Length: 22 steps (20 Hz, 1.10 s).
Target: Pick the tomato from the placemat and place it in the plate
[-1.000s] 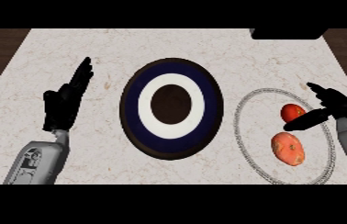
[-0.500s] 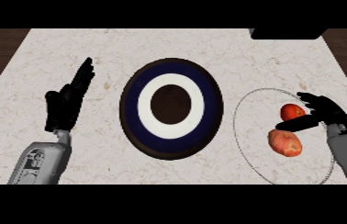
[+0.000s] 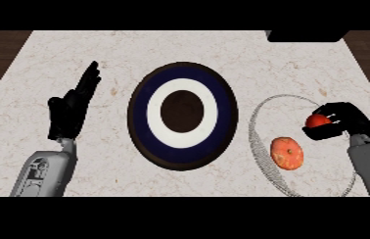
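My right hand (image 3: 339, 116) is curled round the tomato (image 3: 315, 121); carrying it left to the plate (image 3: 139, 115) is not done yet.

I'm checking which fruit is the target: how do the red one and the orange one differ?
The tomato is red and looks smaller; the orange fruit is paler and bigger. The right robot hand curls round the tomato, while the orange fruit lies free, untouched. Both are round and within the placemat outline.
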Each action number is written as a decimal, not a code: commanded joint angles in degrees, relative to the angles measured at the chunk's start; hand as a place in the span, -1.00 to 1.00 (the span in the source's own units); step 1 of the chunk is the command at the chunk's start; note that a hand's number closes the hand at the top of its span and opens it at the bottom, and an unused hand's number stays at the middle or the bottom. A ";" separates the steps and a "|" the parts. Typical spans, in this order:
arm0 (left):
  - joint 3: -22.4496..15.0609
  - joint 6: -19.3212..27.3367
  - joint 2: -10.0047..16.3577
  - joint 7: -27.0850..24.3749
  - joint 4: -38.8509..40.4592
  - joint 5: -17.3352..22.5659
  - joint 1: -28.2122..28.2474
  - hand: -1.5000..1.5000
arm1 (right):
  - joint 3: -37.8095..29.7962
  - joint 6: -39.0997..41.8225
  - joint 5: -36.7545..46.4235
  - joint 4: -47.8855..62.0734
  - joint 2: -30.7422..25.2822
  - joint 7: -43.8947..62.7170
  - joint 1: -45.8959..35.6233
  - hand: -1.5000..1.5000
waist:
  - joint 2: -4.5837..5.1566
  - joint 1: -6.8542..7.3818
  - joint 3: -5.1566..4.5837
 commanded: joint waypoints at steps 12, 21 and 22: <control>-0.44 1.83 -2.39 0.85 -0.92 -2.31 1.45 0.00 | 11.73 -13.58 14.40 -35.71 2.78 -8.33 24.92 1.00 | -0.46 -2.29 -0.01; 0.16 -0.01 -1.31 2.50 -2.86 -1.32 0.60 0.00 | 9.53 -18.79 16.01 -56.72 2.40 -11.94 27.39 1.00 | -0.21 -0.72 0.05; 1.44 -1.38 -0.44 -1.32 -1.40 -0.12 3.86 0.00 | 9.62 -18.12 14.29 -60.58 2.80 -11.41 27.73 1.00 | -0.22 -0.70 0.01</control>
